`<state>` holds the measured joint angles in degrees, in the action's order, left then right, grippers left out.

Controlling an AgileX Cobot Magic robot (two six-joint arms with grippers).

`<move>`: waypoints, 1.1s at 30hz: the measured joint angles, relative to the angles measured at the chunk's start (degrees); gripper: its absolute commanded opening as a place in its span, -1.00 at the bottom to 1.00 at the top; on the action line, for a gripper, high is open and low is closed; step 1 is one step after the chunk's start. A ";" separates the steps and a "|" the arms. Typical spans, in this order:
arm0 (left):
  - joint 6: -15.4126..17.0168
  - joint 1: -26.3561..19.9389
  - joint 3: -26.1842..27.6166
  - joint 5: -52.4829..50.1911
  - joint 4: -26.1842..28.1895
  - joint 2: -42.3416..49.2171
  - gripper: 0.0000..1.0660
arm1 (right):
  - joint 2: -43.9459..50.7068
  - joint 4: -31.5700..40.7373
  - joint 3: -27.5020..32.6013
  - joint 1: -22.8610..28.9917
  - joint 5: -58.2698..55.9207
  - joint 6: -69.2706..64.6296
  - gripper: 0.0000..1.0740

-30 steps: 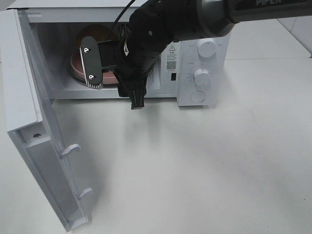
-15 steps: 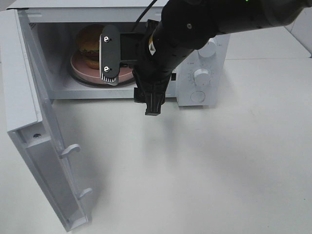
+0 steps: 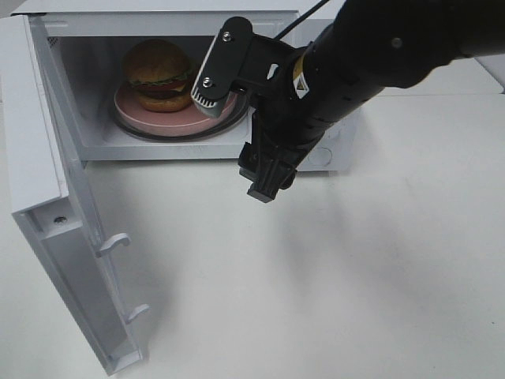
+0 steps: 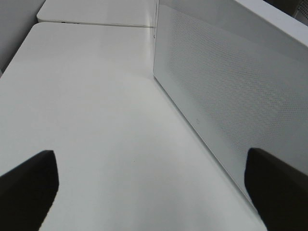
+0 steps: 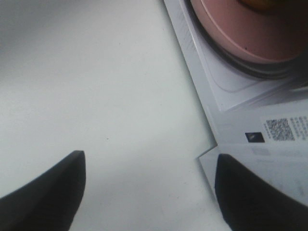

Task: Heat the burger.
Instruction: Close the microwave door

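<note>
Exterior high — one burger, one dish

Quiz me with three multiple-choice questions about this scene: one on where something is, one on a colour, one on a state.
1. Where is the burger? A on top of the microwave; B beside it; C inside it.
2. What colour is the dish under it? A blue; B pink; C green.
3. The microwave door is: A open; B shut; C missing.
Answers: 1 C, it sits in the cavity; 2 B, the rim shows pink; 3 A, it stands swung wide.
</note>
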<state>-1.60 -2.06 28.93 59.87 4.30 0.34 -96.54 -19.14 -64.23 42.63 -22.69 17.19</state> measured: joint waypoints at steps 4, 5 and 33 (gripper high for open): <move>0.00 0.00 0.00 0.00 0.00 0.00 0.83 | 2.58 0.00 2.75 0.00 -0.29 -4.35 0.37; 0.00 0.00 0.00 0.00 0.00 0.00 0.83 | 4.64 0.00 4.53 0.00 -1.15 -6.93 0.37; 0.00 0.00 0.00 0.00 0.00 0.00 0.83 | 30.88 0.29 17.19 0.00 -29.34 -27.79 0.37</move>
<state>-1.60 -2.06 28.93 59.87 4.30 0.34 -65.66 -18.85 -47.04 42.63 -52.02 -10.60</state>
